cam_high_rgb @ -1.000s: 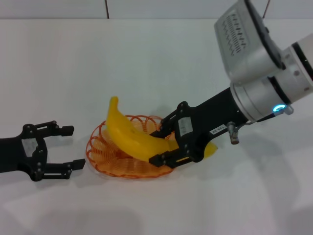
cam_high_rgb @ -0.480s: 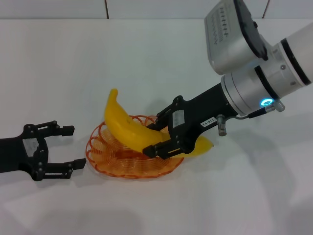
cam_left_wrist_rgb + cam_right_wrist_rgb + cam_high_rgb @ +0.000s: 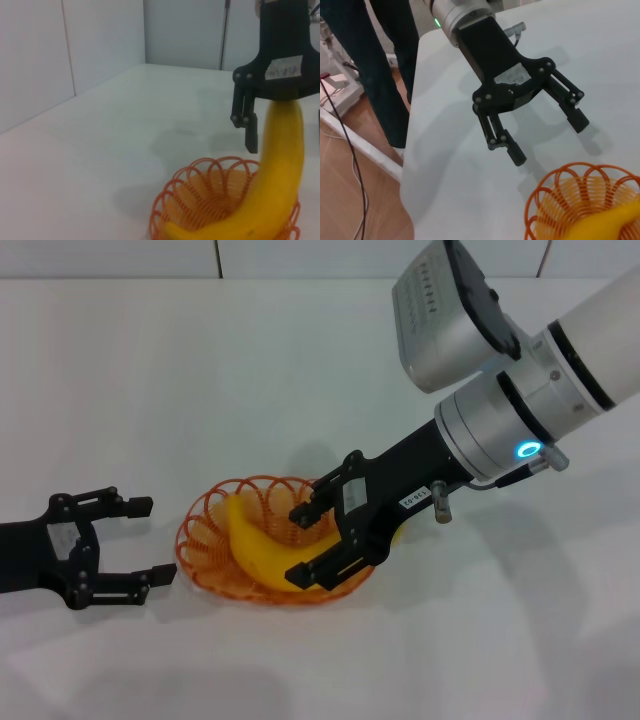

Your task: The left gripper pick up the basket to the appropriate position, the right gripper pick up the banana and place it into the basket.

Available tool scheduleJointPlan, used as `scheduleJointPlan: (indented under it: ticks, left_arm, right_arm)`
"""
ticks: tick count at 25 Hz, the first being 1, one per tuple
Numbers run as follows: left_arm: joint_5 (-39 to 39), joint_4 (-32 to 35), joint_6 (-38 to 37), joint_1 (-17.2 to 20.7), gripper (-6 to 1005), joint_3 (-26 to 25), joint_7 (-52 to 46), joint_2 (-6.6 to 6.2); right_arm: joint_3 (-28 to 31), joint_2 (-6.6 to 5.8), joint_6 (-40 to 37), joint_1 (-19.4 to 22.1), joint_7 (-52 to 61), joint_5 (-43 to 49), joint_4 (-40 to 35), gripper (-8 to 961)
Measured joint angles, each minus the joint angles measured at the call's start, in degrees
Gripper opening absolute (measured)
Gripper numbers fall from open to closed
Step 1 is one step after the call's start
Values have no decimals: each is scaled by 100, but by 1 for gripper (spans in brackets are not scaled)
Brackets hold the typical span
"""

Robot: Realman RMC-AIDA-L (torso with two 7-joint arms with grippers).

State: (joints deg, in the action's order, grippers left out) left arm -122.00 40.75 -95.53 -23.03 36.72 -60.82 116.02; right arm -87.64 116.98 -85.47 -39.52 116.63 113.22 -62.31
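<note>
Near the bench's front-left edge the left pincer [image 3: 125, 540] sits with fingers apart, empty, just beside the basket [image 3: 205, 525]. The banana [image 3: 260, 555] lies in the basket, smooth and firm, likely slippery; its middle gives the best hold. The right pincer [image 3: 310, 540] straddles it, fingers spread. The banana's far end is hidden behind that pincer.

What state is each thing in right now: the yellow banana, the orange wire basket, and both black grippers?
Curved yellow banana: lying in the basket, one end under the right gripper.
Orange wire-loop basket: on the white table, upright, holding the banana.
Right gripper: open, fingers astride the banana.
Left gripper: open, empty, beside the basket.
</note>
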Motion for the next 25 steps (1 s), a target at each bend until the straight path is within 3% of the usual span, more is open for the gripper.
scheduleJointPlan:
  ticks: [4,10,17,25]
  left_arm:
    - [0,-4,6,0,881,0,0,-1]
    - [2,-5,9,11,880,4,0,-9]
    - [2,-5,8,32,881,1,0,-17]
    - [7,-5,8,41,881,9,0,-22]
  right_arm:
    - [28,0,-10,-2,2,-4,-11,667]
    - [66,-8,-12,-3,2,4,7,862]
    - [158,-34,-120,-7,65,62,-16,858]
    - [1780,-48,-1147,79,-21,682,-8,854]
